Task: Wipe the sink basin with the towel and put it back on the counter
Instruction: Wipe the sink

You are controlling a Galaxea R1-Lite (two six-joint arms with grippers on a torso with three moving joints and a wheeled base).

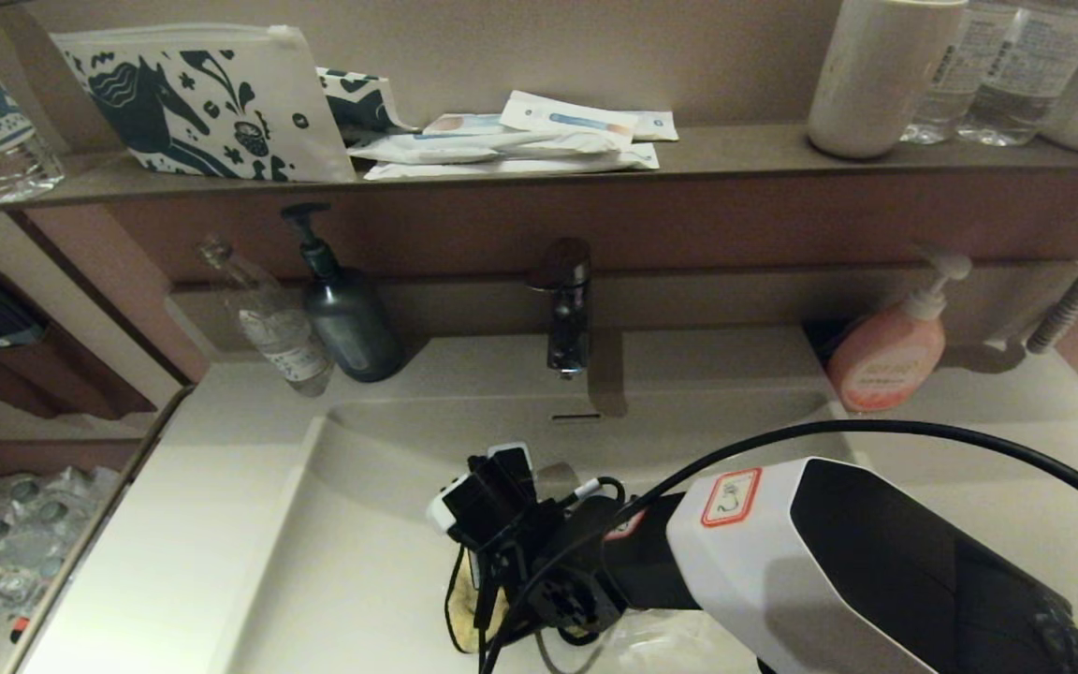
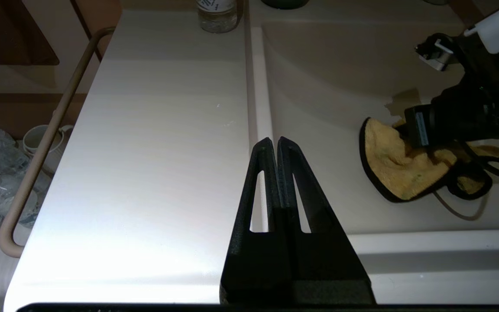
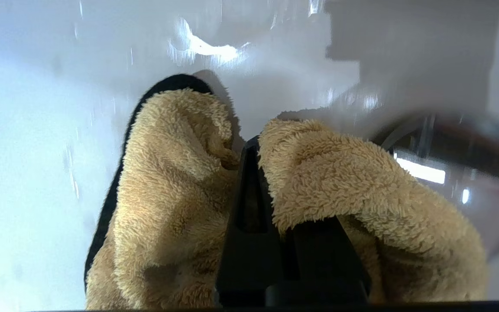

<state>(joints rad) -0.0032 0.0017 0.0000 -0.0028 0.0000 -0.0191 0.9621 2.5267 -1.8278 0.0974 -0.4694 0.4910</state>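
The mustard-yellow towel lies bunched on the floor of the off-white sink basin, near its front. My right gripper points down into the basin and is shut on the towel, whose pile folds over the right finger. The chrome drain plug sits just beside the towel. My left gripper is shut on nothing and hovers over the seam between the left counter and the basin; the head view does not show it.
The tap and overflow slot are at the basin's rear. A dark pump bottle and clear bottle stand rear left, a pink soap bottle rear right. A rail runs along the counter's left edge.
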